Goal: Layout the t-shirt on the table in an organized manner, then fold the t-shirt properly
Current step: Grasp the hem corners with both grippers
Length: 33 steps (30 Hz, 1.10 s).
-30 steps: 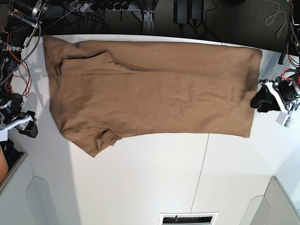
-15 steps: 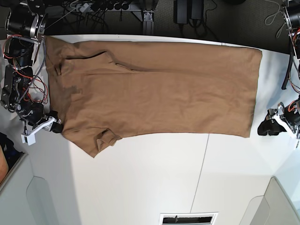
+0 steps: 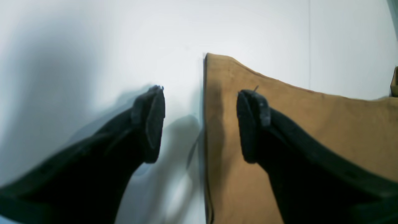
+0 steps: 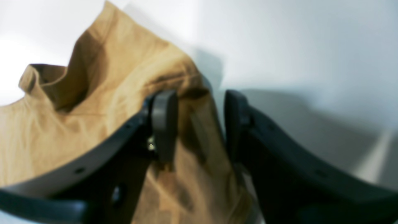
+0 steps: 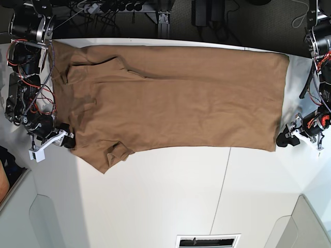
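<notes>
The tan-brown t-shirt (image 5: 176, 98) lies spread flat across the far half of the white table (image 5: 155, 196), neck end at the left and hem at the right. My left gripper (image 5: 283, 139) sits at the hem's near right corner. In the left wrist view it (image 3: 200, 124) is open and straddles the t-shirt's (image 3: 311, 124) edge, one finger over bare table (image 3: 93, 46). My right gripper (image 5: 67, 140) is at the left edge near the lower sleeve. Its jaws (image 4: 199, 124) stand apart, with a raised fold of t-shirt (image 4: 108, 93) between them.
Cables and power strips (image 5: 119, 8) hang behind the table's far edge. The arm with red wiring (image 5: 23, 77) stands along the left side. A dark seam (image 5: 222, 186) crosses the near tabletop, and a vent slot (image 5: 207, 241) sits at the front edge.
My left gripper came down from above the hem's middle toward the near corner and opened wider. My right gripper came in from off the cloth to the shirt's left edge.
</notes>
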### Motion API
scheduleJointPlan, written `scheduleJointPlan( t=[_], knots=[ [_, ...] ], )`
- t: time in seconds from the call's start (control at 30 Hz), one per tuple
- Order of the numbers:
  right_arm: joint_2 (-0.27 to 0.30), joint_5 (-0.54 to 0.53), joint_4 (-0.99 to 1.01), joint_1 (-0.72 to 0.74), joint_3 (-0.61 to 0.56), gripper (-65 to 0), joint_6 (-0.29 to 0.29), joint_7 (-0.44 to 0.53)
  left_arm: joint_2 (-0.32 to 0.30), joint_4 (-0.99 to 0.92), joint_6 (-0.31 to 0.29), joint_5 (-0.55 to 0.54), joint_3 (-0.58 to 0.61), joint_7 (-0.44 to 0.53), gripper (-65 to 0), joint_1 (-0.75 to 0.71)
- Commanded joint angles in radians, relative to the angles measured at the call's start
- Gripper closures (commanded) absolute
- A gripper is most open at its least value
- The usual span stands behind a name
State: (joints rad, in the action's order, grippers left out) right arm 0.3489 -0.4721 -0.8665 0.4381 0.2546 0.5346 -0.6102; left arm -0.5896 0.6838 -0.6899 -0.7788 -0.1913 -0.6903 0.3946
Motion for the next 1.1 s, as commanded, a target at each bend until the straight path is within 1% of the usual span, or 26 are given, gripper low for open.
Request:
scheduleJointPlan(
  t=[0.0, 0.17, 0.4, 0.57, 0.6, 0.67, 0.7, 0.77, 0.8, 0.9, 1.0, 1.07],
  knots=[
    [0.011, 0.009, -0.008, 0.015, -0.002, -25.7, -0.004, -0.027, -0.008, 0.007, -0.008, -0.005, -0.003, 0.003, -39.3, 0.021],
    [0.011, 0.008, -0.008, 0.015, -0.002, -25.7, -0.004, -0.031, 0.028, 0.007, -0.008, -0.003, -0.003, 0.003, -39.3, 0.024],
    [0.011, -0.045, -0.008, 0.015, -0.002, -25.7, -0.003, -0.047, 0.084, 0.007, -0.008, 0.031, -0.003, 0.037, -39.3, 0.027],
    [0.010, -0.045, -0.008, 0.016, -0.002, -25.2, 0.004, -0.048, 0.100, 0.007, -0.008, 0.044, -0.003, 0.036, -39.1, 0.032],
    [0.008, -0.044, -0.008, 0.016, -0.002, -23.6, 0.013, -0.049, 0.099, 0.007, -0.008, 0.044, -0.003, 0.036, -39.1, 0.032],
    [0.005, -0.043, -0.008, 0.016, -0.002, -16.6, 0.019, -0.054, 0.099, 0.007, -0.008, 0.051, -0.003, 0.035, -37.8, 0.032],
    [0.005, -0.044, -0.008, 0.016, -0.002, -11.8, 0.019, -0.054, 0.099, 0.007, -0.008, 0.061, -0.003, 0.031, -34.4, 0.032],
    [0.005, -0.043, -0.008, 0.016, -0.002, -1.5, 0.019, -0.053, 0.098, 0.008, -0.008, 0.076, -0.003, 0.016, -23.5, 0.032],
    [0.005, -0.043, -0.008, 0.016, -0.002, 0.0, 0.019, -0.053, 0.098, 0.008, -0.008, 0.082, -0.003, 0.008, -17.3, 0.032],
    [0.005, -0.044, -0.009, 0.018, -0.002, 0.0, 0.020, -0.053, 0.097, 0.009, -0.008, 0.082, -0.003, 0.002, -0.5, 0.032],
    [0.006, -0.043, -0.026, 0.018, -0.002, 0.0, 0.021, -0.056, 0.081, 0.020, -0.008, 0.060, -0.003, -0.023, 0.0, 0.038],
    [0.007, -0.043, -0.058, 0.015, -0.002, 0.0, 0.021, -0.088, 0.063, 0.054, -0.008, 0.011, -0.003, -0.086, 0.0, 0.037]
  ],
)
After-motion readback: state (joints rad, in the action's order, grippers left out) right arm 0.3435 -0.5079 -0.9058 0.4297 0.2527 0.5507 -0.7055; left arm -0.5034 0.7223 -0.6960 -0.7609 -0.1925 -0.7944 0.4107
